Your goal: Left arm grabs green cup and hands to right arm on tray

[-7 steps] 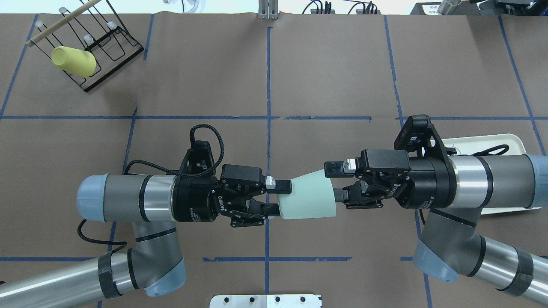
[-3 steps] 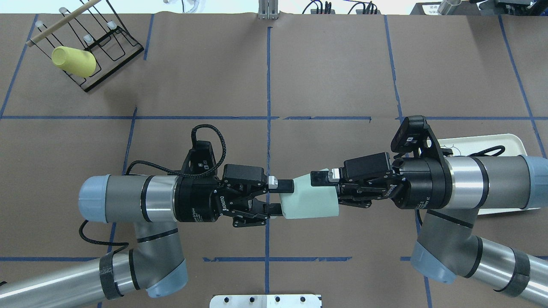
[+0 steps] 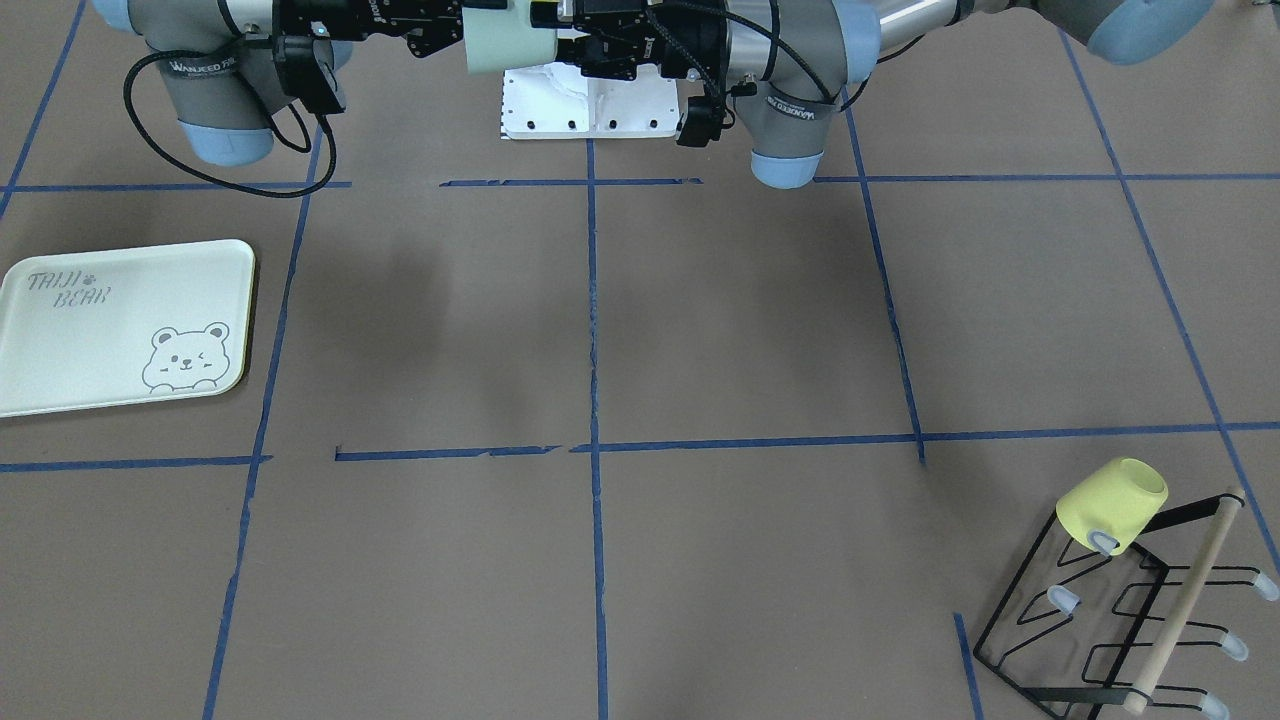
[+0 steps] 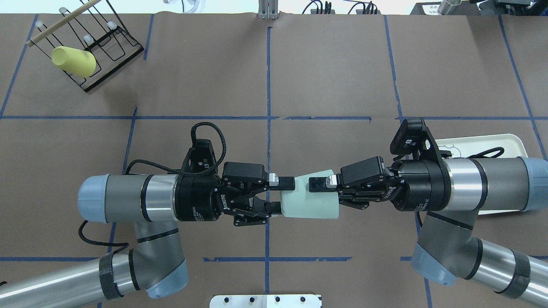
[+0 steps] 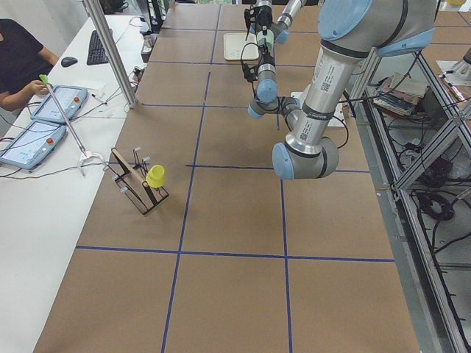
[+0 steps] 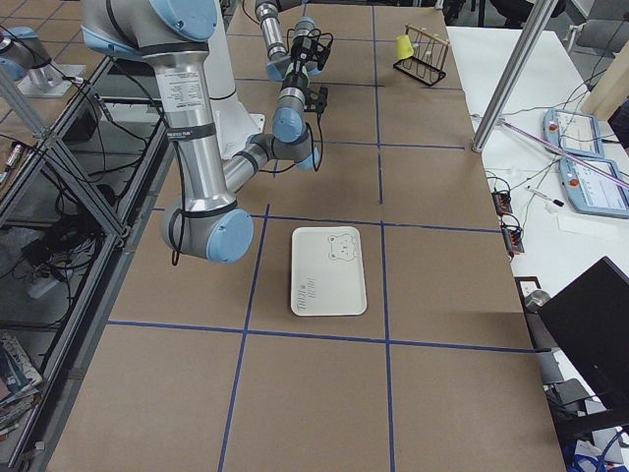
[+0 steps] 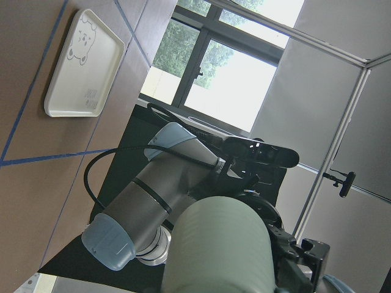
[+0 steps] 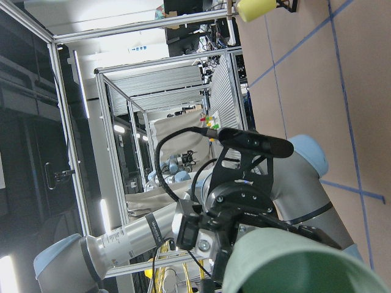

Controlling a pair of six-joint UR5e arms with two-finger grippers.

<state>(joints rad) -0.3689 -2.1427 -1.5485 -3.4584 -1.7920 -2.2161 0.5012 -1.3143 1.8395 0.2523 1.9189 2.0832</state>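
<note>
The green cup (image 4: 310, 202) lies on its side in mid air over the table's middle, between both grippers. My left gripper (image 4: 280, 196) is opening to let go of its narrow base end. My right gripper (image 4: 329, 194) is closed on its wide rim end, with one finger (image 4: 319, 184) lying along the cup's wall; its other finger is hidden. In the front-facing view the cup (image 3: 505, 40) sits between the right gripper (image 3: 470, 20) and the left gripper (image 3: 550, 30). The cup shows at the bottom of the left wrist view (image 7: 220, 250) and the right wrist view (image 8: 293, 268). The tray (image 4: 483, 143) lies on the table under my right arm.
A yellow cup (image 4: 73, 61) hangs on a black wire rack (image 4: 107, 42) at the far left corner. A white mounting plate (image 4: 265, 300) sits at the near edge. The bare tray (image 3: 120, 320) shows its bear drawing.
My right gripper has moved left onto the cup's wide end and its fingers have narrowed from wide open to closed on it. My left gripper has begun to open.
</note>
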